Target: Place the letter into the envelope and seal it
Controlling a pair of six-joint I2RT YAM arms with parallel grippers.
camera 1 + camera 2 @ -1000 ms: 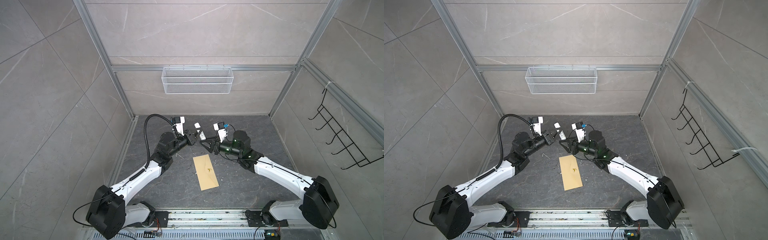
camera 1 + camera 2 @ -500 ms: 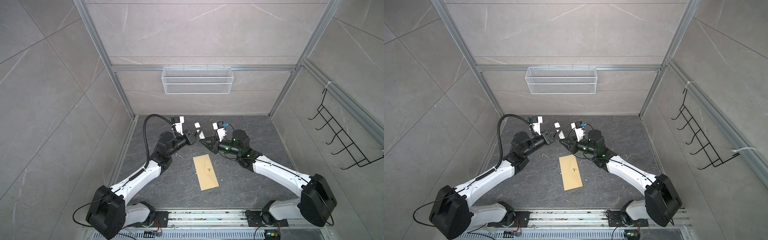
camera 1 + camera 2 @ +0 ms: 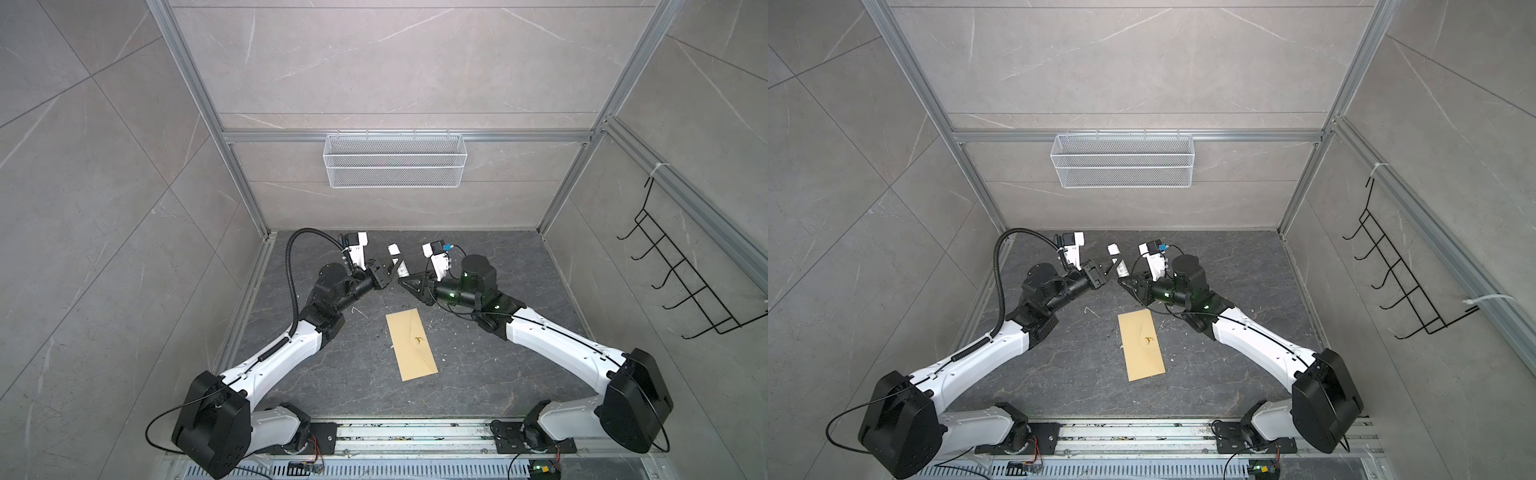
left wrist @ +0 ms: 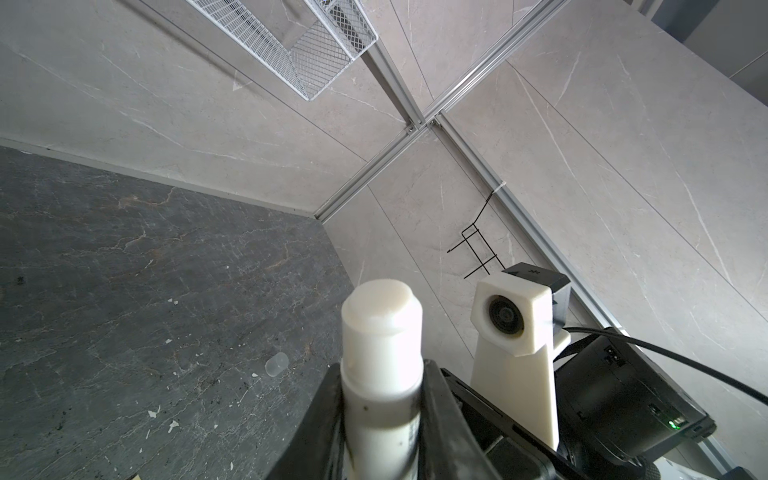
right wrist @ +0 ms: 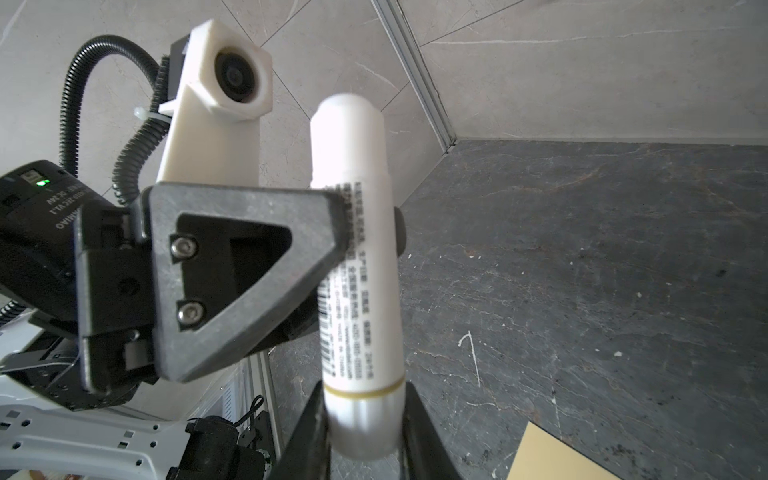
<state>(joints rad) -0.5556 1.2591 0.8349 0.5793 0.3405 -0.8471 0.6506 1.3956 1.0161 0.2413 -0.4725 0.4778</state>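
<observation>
From my station I see the dark stone table (image 3: pixel 353 374) with the envelope (image 3: pixel 411 347) lying flat near its middle. The envelope's long sides run from the back edge toward the front edge at a slight slant. It is tan, with a small yellowish mark on its upper face, and it looks the same in both top views (image 3: pixel 1141 345).

Both arms reach in over the back half of the table and meet just beyond the envelope's far short end. The left gripper (image 4: pixel 382 390) is pinching the glue stick (image 4: pixel 380 332) around its barrel, with a jaw pressed against each side. The right gripper (image 5: pixel 363 415) is clamped on the same stick's lower end, below the printed label (image 5: pixel 357 270).

The stick is held off the table between the two grippers, clear of the envelope and nearer the back edge. In the right wrist view only one corner of the envelope (image 5: pixel 557 457) shows, down beside the stick.

A small translucent cap (image 4: pixel 276 363) lies on the table by itself.
</observation>
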